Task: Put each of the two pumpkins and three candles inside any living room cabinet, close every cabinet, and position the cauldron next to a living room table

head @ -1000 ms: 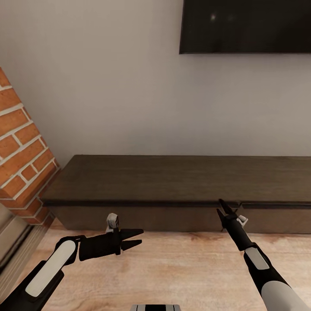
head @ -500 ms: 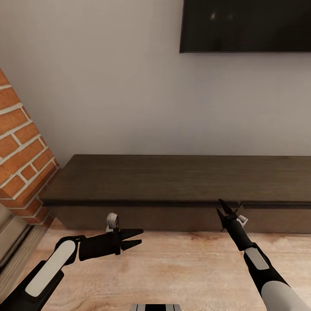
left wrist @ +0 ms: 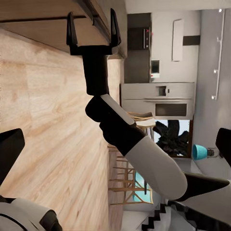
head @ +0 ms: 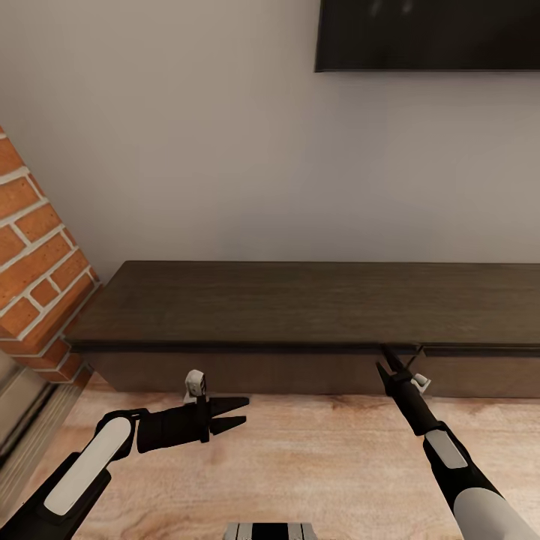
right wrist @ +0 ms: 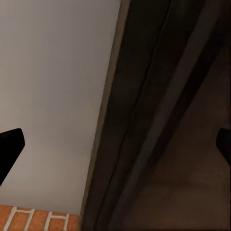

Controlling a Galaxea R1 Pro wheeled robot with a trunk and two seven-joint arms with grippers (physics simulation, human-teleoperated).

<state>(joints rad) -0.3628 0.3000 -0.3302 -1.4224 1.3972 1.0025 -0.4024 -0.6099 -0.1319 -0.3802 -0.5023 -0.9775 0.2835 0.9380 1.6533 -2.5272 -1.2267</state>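
Brick fireplace [head: 37, 255], wall-mounted television [head: 427, 34], wood floor [head: 315, 465].

A plain pale wall [head: 210, 150] is seen behind, with a dark flat screen [head: 427, 34] mounted high on it. A brick fireplace corner [head: 37, 255] is set at one side. The floor [head: 300, 457] is laid in light wood planks — evenly lit. A distant kitchen [left wrist: 159, 72] is glimpsed in the left wrist view.
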